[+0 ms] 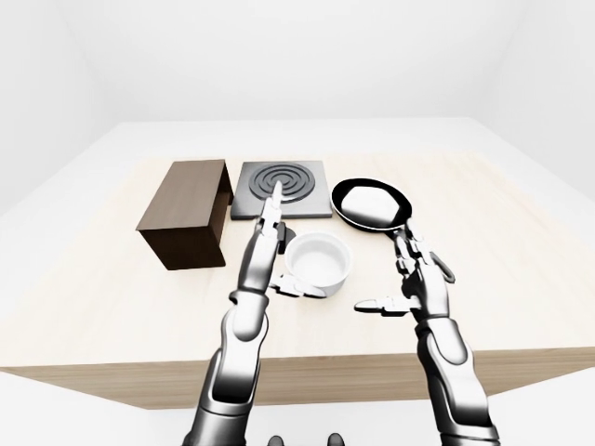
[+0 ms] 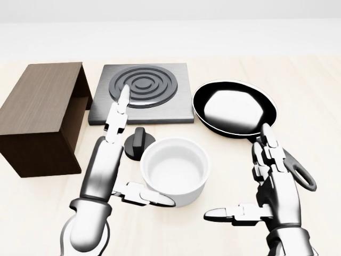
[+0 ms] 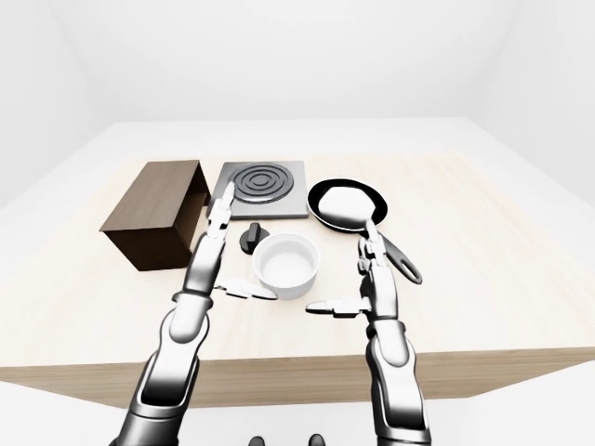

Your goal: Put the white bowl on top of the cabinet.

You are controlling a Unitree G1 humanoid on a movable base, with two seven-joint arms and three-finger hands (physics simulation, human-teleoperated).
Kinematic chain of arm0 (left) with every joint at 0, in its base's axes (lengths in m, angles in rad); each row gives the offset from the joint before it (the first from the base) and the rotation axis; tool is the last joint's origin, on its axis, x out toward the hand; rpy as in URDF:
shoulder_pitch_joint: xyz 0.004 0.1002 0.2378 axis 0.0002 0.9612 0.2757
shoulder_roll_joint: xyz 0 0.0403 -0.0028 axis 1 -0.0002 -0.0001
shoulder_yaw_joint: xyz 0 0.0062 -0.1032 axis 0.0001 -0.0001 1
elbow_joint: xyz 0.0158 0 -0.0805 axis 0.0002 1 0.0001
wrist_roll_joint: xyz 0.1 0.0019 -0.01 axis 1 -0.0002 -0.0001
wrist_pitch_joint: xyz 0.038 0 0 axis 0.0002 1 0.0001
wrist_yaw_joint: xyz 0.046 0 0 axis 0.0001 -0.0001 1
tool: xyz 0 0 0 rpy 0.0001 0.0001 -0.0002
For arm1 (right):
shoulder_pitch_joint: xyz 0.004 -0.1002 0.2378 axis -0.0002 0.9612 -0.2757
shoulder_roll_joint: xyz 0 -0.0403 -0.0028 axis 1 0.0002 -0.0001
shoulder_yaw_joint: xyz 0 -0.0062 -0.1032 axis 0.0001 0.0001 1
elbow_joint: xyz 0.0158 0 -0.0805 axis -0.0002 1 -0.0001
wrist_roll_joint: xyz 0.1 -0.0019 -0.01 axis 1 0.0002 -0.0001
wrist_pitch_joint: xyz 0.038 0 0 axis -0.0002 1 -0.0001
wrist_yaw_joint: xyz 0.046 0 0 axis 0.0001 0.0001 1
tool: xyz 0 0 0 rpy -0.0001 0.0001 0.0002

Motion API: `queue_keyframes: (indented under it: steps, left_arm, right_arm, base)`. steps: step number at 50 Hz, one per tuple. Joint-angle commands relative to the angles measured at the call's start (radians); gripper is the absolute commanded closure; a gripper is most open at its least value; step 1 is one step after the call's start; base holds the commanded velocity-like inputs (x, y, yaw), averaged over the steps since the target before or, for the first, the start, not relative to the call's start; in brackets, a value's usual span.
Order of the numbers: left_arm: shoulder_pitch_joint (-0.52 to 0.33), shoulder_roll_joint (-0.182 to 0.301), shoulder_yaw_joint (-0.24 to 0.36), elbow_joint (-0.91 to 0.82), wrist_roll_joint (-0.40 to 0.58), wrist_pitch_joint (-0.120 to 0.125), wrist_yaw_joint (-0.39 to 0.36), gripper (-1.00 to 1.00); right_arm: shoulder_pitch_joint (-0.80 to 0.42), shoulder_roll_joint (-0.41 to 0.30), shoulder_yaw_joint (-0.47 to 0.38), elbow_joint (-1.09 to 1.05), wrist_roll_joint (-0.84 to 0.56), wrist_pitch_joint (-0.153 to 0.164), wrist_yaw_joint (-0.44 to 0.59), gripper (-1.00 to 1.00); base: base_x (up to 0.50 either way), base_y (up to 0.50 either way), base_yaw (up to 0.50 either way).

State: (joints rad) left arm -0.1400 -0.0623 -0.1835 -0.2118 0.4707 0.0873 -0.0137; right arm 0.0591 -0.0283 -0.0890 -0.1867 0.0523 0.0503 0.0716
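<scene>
Pale wooden worktop [image 1: 521, 279] in a bare white room. Your left hand [image 2: 120, 160] and right hand [image 2: 266, 186], fingers spread, flank the round white bowl [image 2: 174, 169]; dark-brown wooden cabinet [image 2: 40, 114] at left.

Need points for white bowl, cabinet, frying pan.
white bowl [image 2: 175, 169], head view, on the inside bottom of the bowl.
cabinet [image 2: 40, 96], head view, on its flat brown top.
frying pan [image 2: 234, 106], head view, on the pale inside of the pan.
</scene>
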Motion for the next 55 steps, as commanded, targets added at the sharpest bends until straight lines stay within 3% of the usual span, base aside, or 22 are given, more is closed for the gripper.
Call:
queue_keyframes:
  steps: [1, 2, 8, 16, 24, 39, 55]
  left_arm:
    - [-0.025, -0.012, -0.028, 0.006, 0.107, 0.000, -0.004, -1.00]
    - [-0.022, -0.006, -0.052, 0.020, 0.164, 0.000, 0.000, -1.00]
    - [-0.031, -0.021, -0.062, -0.002, 0.275, 0.000, -0.050, -1.00]
    - [-0.030, -0.042, -0.117, -0.026, 0.508, 0.000, -0.114, -1.00]
    - [-0.032, -0.065, -0.129, 0.035, 0.667, 0.000, -0.104, -1.00]
    - [-0.015, -0.076, -0.142, 0.108, 0.789, 0.000, -0.109, -1.00]
    - [-0.014, -0.087, -0.144, 0.200, 0.859, 0.000, -0.031, -1.00]
  right_arm:
    - [0.005, -0.001, -0.009, -0.018, 0.007, 0.009, 0.006, -1.00]
    - [0.005, -0.002, -0.011, -0.022, 0.010, 0.012, 0.007, -1.00]
    - [0.009, -0.003, -0.020, -0.039, 0.021, 0.024, 0.012, -1.00]
    - [0.014, -0.004, -0.032, -0.062, 0.033, 0.037, 0.015, -1.00]
    - [0.018, -0.005, -0.043, -0.088, 0.044, 0.037, 0.020, -1.00]
    - [0.019, -0.006, -0.055, -0.106, 0.055, 0.037, 0.025, -1.00]
    - [0.022, -0.006, -0.059, -0.110, 0.059, 0.037, 0.028, -1.00]
  base:
    - [0.00, 0.00, 0.00]
    - [0.00, 0.00, 0.00]
    - [0.00, 0.00, 0.00]
    - [0.00, 0.00, 0.00]
    - [0.00, 0.00, 0.00]
    - [0.00, 0.00, 0.00]
    - [0.00, 0.00, 0.00]
